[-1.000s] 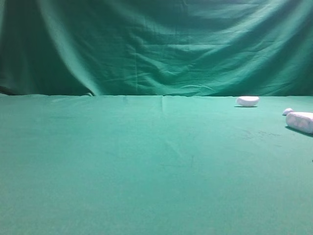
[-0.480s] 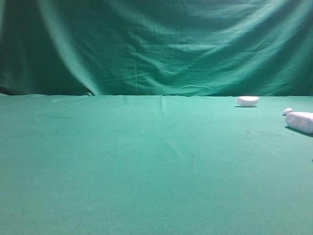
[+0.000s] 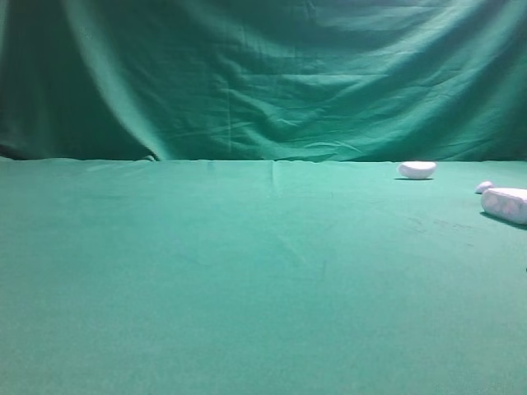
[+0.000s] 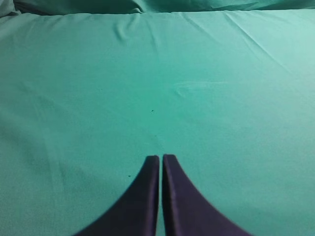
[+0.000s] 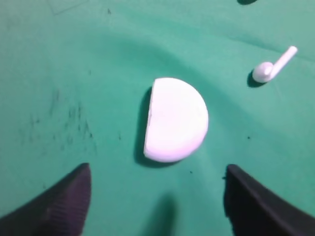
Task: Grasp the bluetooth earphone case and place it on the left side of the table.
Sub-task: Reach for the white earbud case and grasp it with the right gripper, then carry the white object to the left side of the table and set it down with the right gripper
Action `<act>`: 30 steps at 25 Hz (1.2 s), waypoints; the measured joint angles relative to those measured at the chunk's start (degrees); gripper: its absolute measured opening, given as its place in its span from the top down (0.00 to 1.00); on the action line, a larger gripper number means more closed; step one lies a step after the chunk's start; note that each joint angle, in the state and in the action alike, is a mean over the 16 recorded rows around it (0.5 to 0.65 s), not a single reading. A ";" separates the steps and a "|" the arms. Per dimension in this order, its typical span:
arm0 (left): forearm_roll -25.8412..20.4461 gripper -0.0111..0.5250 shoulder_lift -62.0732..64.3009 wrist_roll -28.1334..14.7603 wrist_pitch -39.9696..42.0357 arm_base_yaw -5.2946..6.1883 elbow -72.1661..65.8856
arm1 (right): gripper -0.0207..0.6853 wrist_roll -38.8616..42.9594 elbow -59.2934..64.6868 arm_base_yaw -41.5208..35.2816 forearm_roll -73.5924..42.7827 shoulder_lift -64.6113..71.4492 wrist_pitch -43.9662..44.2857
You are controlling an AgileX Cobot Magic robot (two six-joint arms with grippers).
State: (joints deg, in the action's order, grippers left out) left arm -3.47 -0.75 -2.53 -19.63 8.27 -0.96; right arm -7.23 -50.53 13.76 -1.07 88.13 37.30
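Observation:
The bluetooth earphone case (image 3: 506, 204), white and rounded, lies on the green table (image 3: 247, 271) at the far right, cut by the frame edge. In the right wrist view a large white piece, which I take for the case (image 5: 174, 119), looks D-shaped and lies just ahead of my right gripper (image 5: 157, 169). That gripper is open, empty and clear of the case. My left gripper (image 4: 161, 157) is shut and empty over bare cloth. Neither gripper shows in the exterior view.
A smaller white half-dome piece (image 3: 417, 169) lies further back on the right. A tiny white piece (image 3: 484, 187) sits beside the case; the right wrist view shows it as an earbud (image 5: 270, 69). A green curtain (image 3: 263, 74) hangs behind.

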 joint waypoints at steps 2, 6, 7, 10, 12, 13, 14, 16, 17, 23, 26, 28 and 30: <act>0.00 0.98 0.00 0.00 0.00 0.00 0.00 | 0.27 0.33 -1.45 0.05 -0.05 3.48 -1.10; 0.00 0.98 0.00 0.00 0.00 0.00 0.00 | 0.17 1.02 -4.03 0.06 -0.36 9.21 -2.40; 0.00 0.98 0.00 0.00 0.00 0.00 0.00 | 0.16 1.21 -4.62 0.06 -0.53 10.33 -2.53; 0.00 0.98 0.00 0.00 0.00 0.00 0.00 | 0.17 1.77 -6.18 0.08 -1.37 12.96 -2.70; 0.00 0.98 0.00 0.00 0.00 0.00 0.00 | 0.21 2.21 -6.97 0.09 -2.16 14.13 -2.63; 0.00 0.98 0.00 0.00 0.00 0.00 0.00 | 0.23 2.43 -7.29 0.10 -2.62 14.58 -2.54; 0.00 0.98 0.00 0.00 0.00 0.00 0.00 | 0.25 2.67 -7.55 0.10 -3.13 14.92 -2.41; 0.00 0.98 0.00 0.00 0.00 0.00 0.00 | 0.30 3.22 -8.01 0.11 -4.23 15.37 -1.96; 0.00 0.98 0.00 0.00 0.00 0.00 0.00 | 0.33 3.51 -8.22 0.12 -4.81 15.50 -1.56; 0.00 0.98 0.00 0.00 0.00 0.00 0.00 | 0.47 5.25 -11.60 0.77 -7.83 15.74 3.62; 0.00 0.98 0.00 0.00 0.00 0.00 0.00 | 0.52 6.07 -15.26 2.37 -8.70 15.82 7.10; 0.00 0.98 0.00 0.00 0.00 0.00 0.00 | 0.53 6.48 -18.36 4.21 -9.03 15.88 9.06; 0.00 0.98 0.00 0.00 0.00 0.00 0.00 | 0.53 6.68 -21.85 6.63 -9.15 15.99 10.46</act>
State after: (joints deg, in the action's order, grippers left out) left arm -3.47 -0.75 -2.53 -19.63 8.27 -0.96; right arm -0.55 -72.38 20.39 -10.21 104.13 47.76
